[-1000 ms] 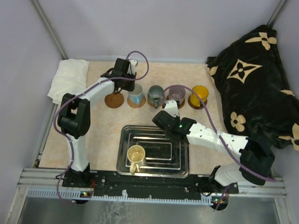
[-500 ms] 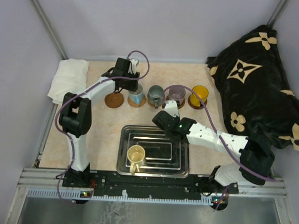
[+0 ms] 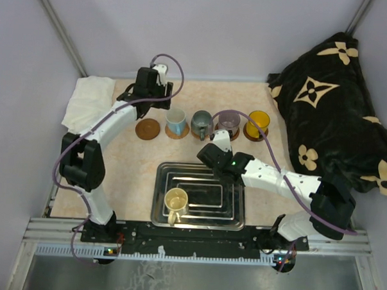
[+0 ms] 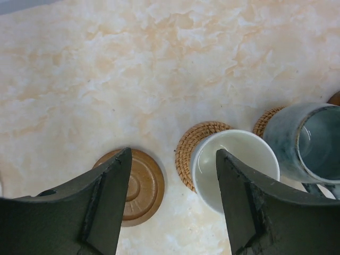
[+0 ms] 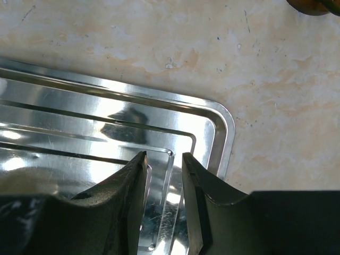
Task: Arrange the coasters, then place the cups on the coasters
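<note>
Four cups stand in a row on coasters: white-and-blue [image 3: 176,122], grey-blue [image 3: 201,125], purple-grey [image 3: 228,121] and orange-yellow [image 3: 258,122]. One brown coaster [image 3: 147,129] lies bare at the row's left end. The cream-yellow cup [image 3: 176,201] sits in the steel tray [image 3: 232,214]. My left gripper [image 3: 154,95] hangs open and empty, behind and left of the white cup. In the left wrist view the left gripper [image 4: 174,154] frames the bare coaster [image 4: 139,186] and the white cup [image 4: 234,164] on its woven coaster [image 4: 194,143]. My right gripper [image 3: 209,157] hovers over the tray's far right corner [image 5: 212,114], the right gripper [image 5: 163,155] slightly open and empty.
A folded white cloth [image 3: 89,100] lies at the table's far left corner. A black blanket with cream flowers [image 3: 336,106] is heaped along the right side. Grey walls close in the back and the left.
My left gripper has opened, let go of the white-and-blue cup on its coaster and drawn back up and to the left. The right arm has stayed still.
</note>
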Available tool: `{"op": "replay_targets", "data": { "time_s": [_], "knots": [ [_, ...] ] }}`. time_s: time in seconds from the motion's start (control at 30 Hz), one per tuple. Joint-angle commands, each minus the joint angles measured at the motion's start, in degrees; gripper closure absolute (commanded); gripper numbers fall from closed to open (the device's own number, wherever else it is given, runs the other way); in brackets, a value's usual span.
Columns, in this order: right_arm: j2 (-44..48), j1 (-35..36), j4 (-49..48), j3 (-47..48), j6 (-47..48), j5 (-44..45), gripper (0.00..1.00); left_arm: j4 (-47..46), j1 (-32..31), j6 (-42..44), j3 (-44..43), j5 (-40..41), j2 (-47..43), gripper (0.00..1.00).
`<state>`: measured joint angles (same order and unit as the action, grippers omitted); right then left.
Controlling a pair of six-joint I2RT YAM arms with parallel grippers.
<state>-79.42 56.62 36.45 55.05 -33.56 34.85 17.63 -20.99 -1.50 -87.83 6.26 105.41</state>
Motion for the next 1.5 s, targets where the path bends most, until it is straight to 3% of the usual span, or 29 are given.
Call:
{"op": "replay_targets", "data": {
  "time_s": [0.0,0.1,0.13,0.3,0.37,0.47,0.87,1.47],
  "knots": [
    [1.9,0.6,-0.7,0.0,-1.6,3.0,0.66,-2.9,0.2,-1.8,5.0,1.6,-7.8,0.28],
    [3.7,0.6,-0.6,0.1,-1.8,4.9,0.66,-5.1,-0.2,-2.4,11.9,-1.7,-13.5,0.26],
    [4.3,0.6,-1.0,0.0,-1.7,5.5,0.66,-5.7,-1.0,-3.1,14.5,-2.2,-15.4,0.18],
    [5.6,0.5,-1.3,0.5,-1.2,6.8,0.66,-8.2,-6.9,-6.7,26.4,1.5,-23.1,0.15],
    [5.9,0.5,-1.2,0.8,-1.2,6.7,0.66,-8.7,-9.2,-8.6,29.2,2.5,-24.9,0.01],
    [6.9,0.5,-1.3,0.7,-1.3,5.9,0.66,-9.4,-11.6,-10.6,31.4,4.2,-25.8,0.00],
    [11.3,0.5,-1.2,-1.8,-3.0,5.2,0.66,-9.8,-12.8,-13.8,27.7,10.1,-18.6,0.00],
    [10.0,0.5,-0.9,-1.5,-2.6,4.9,0.66,-9.8,-13.2,-15.7,23.5,13.8,-10.2,0.00]
  ]
}}
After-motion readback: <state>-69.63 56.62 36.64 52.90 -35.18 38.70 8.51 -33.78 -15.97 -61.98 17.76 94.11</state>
